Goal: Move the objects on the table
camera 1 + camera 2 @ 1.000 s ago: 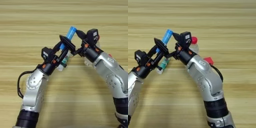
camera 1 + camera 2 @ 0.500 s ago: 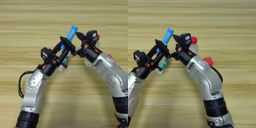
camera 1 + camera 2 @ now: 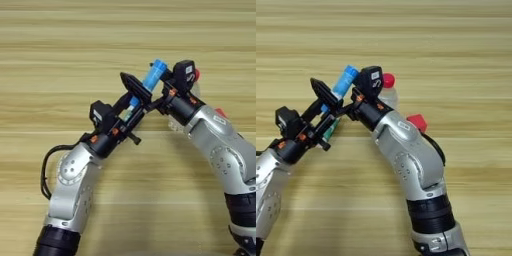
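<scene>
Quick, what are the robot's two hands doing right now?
Left gripper: closed on the blue tube with white label, lifted off the table.
Right gripper: beside that tube; cannot be told.

A black cable [image 3: 45,167] is seen looped in an arc above the counter [image 3: 60,60] at the lower left. Its ends are hidden.

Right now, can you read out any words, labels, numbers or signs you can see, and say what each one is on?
No text can be read here.
Blue tube: no readable print on the part that shows.
Clear bottle with red cap: no label legible.
White patch on the block by the right end effector: a dark mark, too blurred to read.
Small red cube: no markings visible.
</scene>
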